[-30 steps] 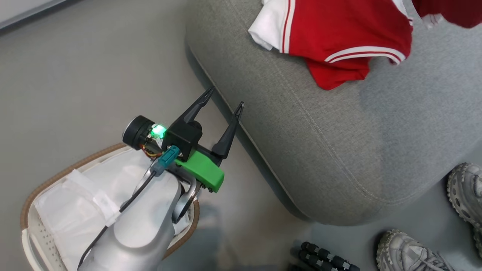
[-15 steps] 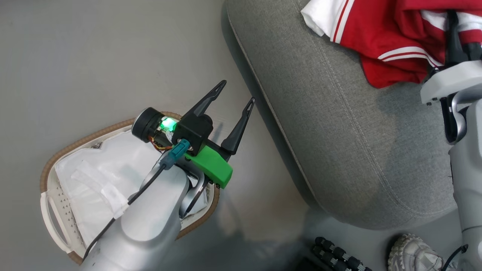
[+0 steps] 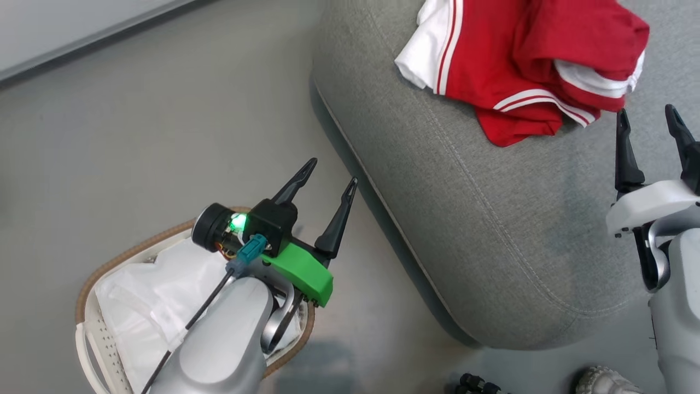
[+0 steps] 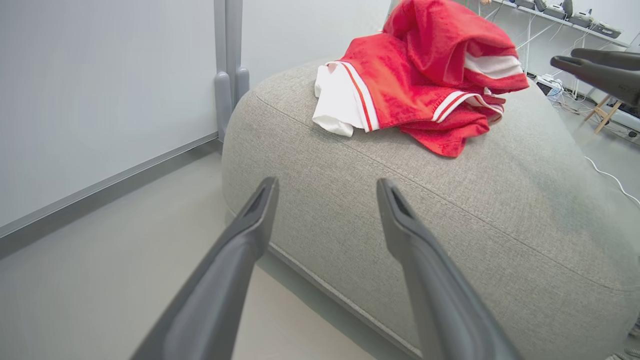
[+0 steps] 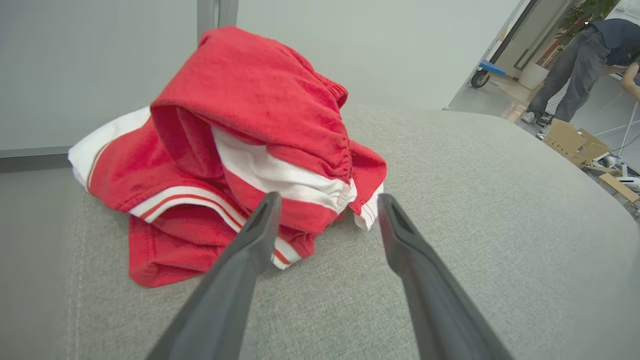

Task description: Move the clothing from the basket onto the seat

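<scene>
Seat: the large grey cushion is carrying the clothing, which is lying heaped toward its far edge, with a white panel facing the seat's left edge. Basket: it is standing on the floor off that left edge and showing only white liner wherever my left forearm is not covering it. The garments are looking soft, light and limp. I am judging that they will drape and sag rather than hold shape, so a bunched fold or the thick striped hem is offering the surest pinch, while a single thin layer may slip. My right gripper is hovering just beside the heap's near side, with its fingers spread wide and gripping nothing. My left gripper is hanging between basket and seat, likewise spread and empty.
</scene>
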{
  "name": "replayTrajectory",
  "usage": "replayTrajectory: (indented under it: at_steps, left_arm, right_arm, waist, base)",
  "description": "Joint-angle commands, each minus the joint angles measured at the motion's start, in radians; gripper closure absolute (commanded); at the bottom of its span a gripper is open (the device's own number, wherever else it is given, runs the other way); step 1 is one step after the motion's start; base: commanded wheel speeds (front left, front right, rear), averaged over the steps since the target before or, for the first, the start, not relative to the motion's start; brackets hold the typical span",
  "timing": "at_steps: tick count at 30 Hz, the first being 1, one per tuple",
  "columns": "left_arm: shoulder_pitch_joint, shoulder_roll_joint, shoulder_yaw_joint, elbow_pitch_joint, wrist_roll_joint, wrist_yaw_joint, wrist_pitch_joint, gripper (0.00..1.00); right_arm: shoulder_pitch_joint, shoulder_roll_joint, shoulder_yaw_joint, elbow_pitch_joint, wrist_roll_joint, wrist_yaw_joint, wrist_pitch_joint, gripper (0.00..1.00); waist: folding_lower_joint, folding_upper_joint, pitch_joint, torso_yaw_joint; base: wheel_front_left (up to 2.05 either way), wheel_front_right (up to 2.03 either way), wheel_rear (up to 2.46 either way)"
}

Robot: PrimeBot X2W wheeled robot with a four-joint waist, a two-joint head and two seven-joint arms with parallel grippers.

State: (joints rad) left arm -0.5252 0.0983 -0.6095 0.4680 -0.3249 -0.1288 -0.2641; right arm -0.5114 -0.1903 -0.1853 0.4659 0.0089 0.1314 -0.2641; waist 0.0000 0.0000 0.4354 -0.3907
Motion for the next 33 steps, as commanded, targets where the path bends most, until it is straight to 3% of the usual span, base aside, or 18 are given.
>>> replayTrajectory:
  at_steps: [1, 8, 15, 26, 33]
  left_arm:
    - [0.030, -0.005, 0.014, 0.001, -0.005, -0.002, 0.000, 0.00]
    - [0.119, -0.017, 0.106, -0.014, 0.019, 0.026, 0.000, 0.00]
    - [0.203, -0.028, 0.216, -0.035, 0.046, 0.033, 0.000, 0.00]
    - [0.285, -0.034, 0.416, -0.031, 0.105, 0.039, 0.000, 0.00]
    - [0.337, -0.039, 0.507, -0.019, 0.132, 0.035, 0.000, 0.00]
  right_arm:
    - [0.032, -0.005, 0.009, -0.012, 0.005, -0.001, 0.000, 0.00]
    - [0.113, -0.006, 0.090, -0.084, 0.007, -0.001, 0.000, 0.00]
    - [0.161, 0.041, 0.144, -0.149, 0.037, -0.001, 0.000, 0.00]
    - [0.168, 0.101, 0.223, -0.139, 0.046, -0.001, 0.000, 0.00]
    - [0.191, 0.118, 0.227, -0.116, 0.043, -0.001, 0.000, 0.00]
  waist:
    - [0.0000, 0.0000, -0.091, -0.017]
    - [0.0000, 0.0000, -0.166, 0.031]
    - [0.0000, 0.0000, -0.217, 0.137]
    - [0.0000, 0.0000, -0.253, 0.321]
    - [0.0000, 0.0000, -0.278, 0.393]
  base:
    - [0.00, 0.00, 0.00]
    - [0.00, 0.00, 0.00]
    - [0.00, 0.00, 0.00]
    - [0.00, 0.00, 0.00]
    - [0.00, 0.00, 0.00]
